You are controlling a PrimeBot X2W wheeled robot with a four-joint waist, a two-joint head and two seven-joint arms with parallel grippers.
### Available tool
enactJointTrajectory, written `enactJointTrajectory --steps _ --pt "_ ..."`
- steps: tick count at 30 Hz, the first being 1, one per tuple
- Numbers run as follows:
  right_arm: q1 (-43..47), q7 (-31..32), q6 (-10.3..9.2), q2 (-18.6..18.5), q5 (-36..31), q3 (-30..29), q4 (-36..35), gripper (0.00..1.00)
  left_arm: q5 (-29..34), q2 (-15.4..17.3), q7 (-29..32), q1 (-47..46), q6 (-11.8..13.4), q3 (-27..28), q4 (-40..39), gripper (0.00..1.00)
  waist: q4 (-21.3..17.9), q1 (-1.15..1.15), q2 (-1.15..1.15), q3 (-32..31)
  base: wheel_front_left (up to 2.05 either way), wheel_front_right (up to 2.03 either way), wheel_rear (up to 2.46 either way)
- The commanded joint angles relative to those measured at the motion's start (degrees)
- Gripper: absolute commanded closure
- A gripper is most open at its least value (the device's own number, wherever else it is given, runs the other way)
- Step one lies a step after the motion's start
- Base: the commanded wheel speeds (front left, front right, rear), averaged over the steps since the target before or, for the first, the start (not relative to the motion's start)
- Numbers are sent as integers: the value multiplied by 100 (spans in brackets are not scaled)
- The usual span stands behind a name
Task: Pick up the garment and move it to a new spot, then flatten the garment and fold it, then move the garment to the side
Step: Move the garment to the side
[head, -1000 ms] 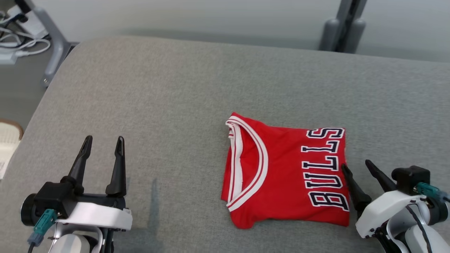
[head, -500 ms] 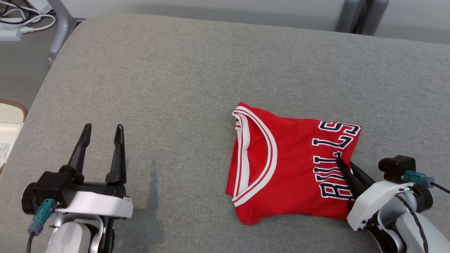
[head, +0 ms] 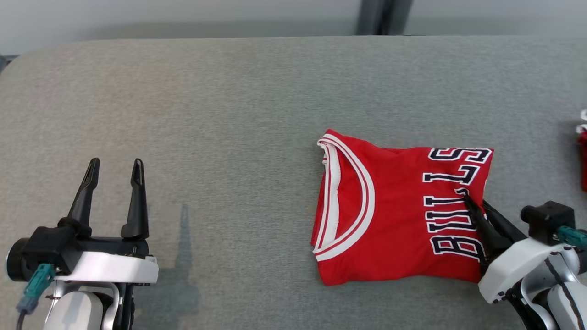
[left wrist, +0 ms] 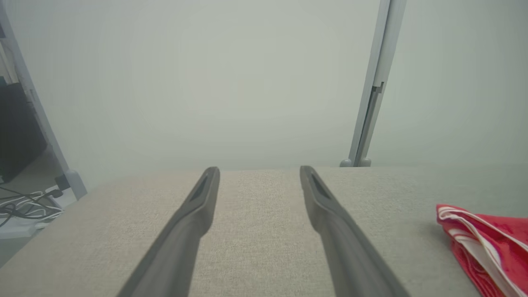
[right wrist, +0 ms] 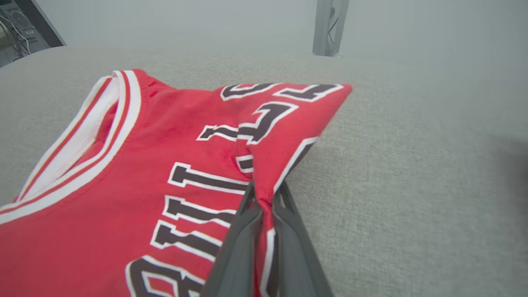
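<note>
The garment [head: 394, 211] is a red jersey with white neck trim and dark "BULLS" lettering, folded into a rough square on the grey padded table [head: 229, 114]. My right gripper [head: 474, 204] is shut on the garment's right edge, pinching a ridge of cloth, seen close in the right wrist view as the garment [right wrist: 144, 173] bunched between the right gripper [right wrist: 264, 198] fingers. My left gripper [head: 112, 167] stands open at the lower left, well clear of the garment, nothing between its fingers. The left wrist view shows the left gripper [left wrist: 260, 173] open and a corner of the garment [left wrist: 486, 243] at far right.
Another red and white piece of cloth [head: 582, 151] peeks in at the right edge of the table. A grey post [head: 378, 18] stands behind the table's far edge. Cables [left wrist: 24, 206] lie on the floor off the table's left end.
My right gripper closed on the garment's right edge, pinching it into a ridge and drawing it a little to the right. The head camera shifted right. The left gripper stayed open.
</note>
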Motion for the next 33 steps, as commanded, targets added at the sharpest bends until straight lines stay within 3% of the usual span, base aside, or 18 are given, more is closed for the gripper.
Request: enactJointTrajectory --steps 1,9,18,26,33 --pt "89 28 -2 -33 -53 -75 -87 100 7 27 -14 -46 12 17 -44 0 -451 0 0 44 0 0 0" --pt "316 248 -2 -22 -260 -422 -701 100 96 229 136 -161 33 26 -279 0 -1531 0 0 314 0 0 0" --pt "-347 98 -2 -50 -158 -144 -806 100 218 522 410 -399 24 13 -532 0 -2254 0 0 775 0 0 0" --pt "-1486 -301 -2 -513 3 -241 -485 100 317 682 612 -621 -13 -99 -753 0 -2460 0 0 1198 0 0 0" --pt "-2450 -746 -2 -1102 152 -557 435 100 396 785 752 -892 -57 -173 -906 0 -2358 0 0 1572 0 0 0"
